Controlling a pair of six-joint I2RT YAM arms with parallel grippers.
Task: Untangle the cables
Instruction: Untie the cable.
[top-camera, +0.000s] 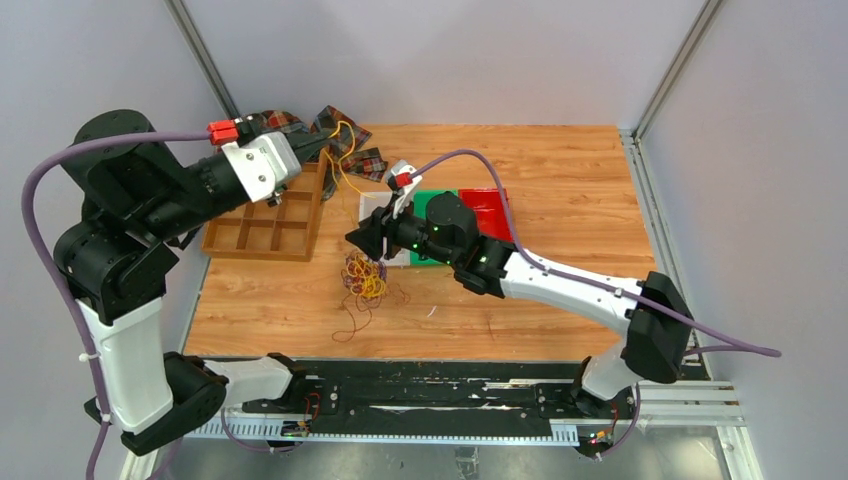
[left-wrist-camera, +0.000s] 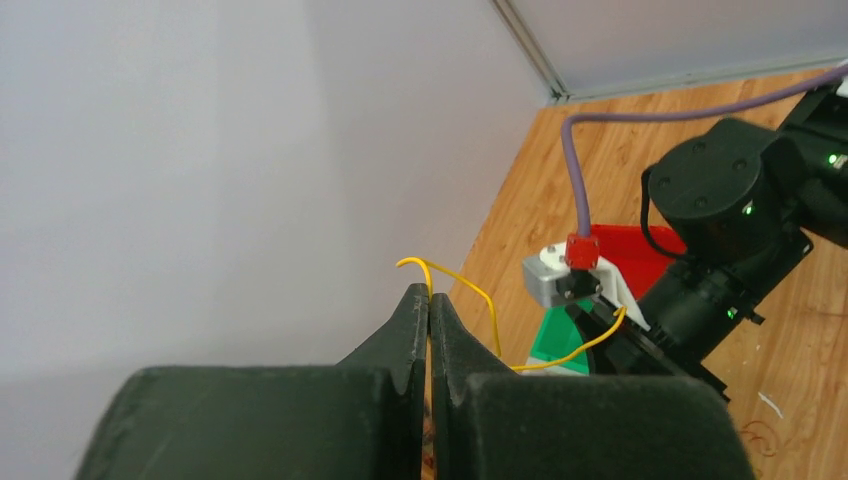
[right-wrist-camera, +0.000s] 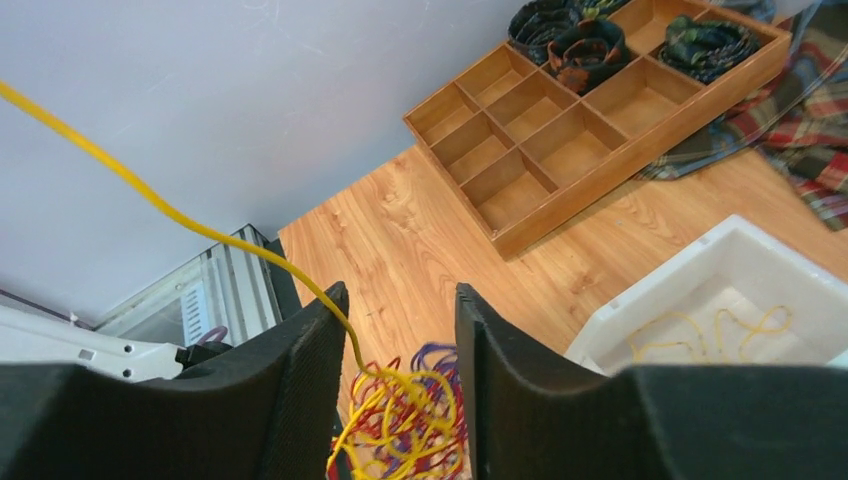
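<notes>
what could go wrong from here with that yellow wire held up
1. The yellow cable runs from the shut left gripper into the clump; pulling on it may tighten the tangle or drag it along.
2. The right gripper stands open around that cable well above the clump; until it closes, it has no hold on the cable.

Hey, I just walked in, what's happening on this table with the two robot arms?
The two arms are untangling a clump of thin cables. The left gripper is shut on one yellow wire, held raised. That wire runs down through the open right gripper into the clump of yellow, red and purple loops on the table. A few yellow wires lie in the white tray.
</notes>
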